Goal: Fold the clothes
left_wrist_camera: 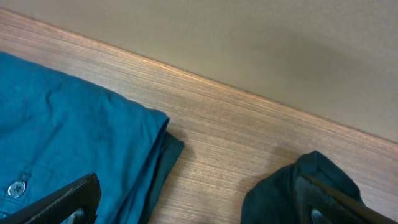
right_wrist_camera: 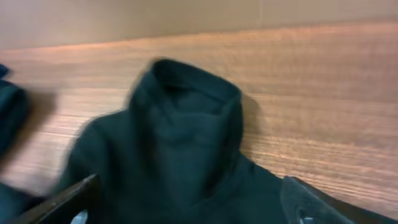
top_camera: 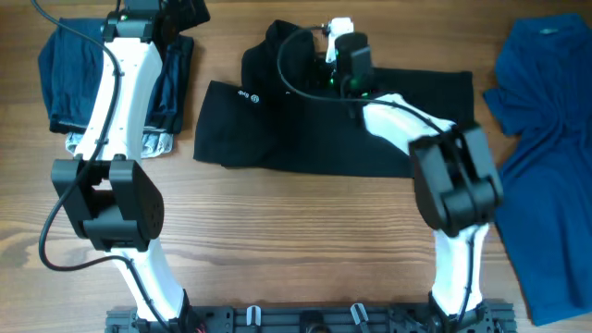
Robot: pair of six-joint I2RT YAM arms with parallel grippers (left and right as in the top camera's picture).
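Left end effector (left_wrist_camera: 202, 200) spread wide, right end effector (right_wrist_camera: 193, 200) spread over black polo (top_camera: 277, 139); wooden table (top_camera: 277, 222), beige wall (left_wrist_camera: 249, 43).

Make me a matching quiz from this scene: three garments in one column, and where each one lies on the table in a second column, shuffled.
Things:
1. black short-sleeved polo shirt
2. bright blue shirt
3. folded dark blue garment

Places:
A. robot's left side of the wooden table
B. robot's right side, running off the overhead view
C. middle, spread wide

Pairs: 1-C, 2-B, 3-A.
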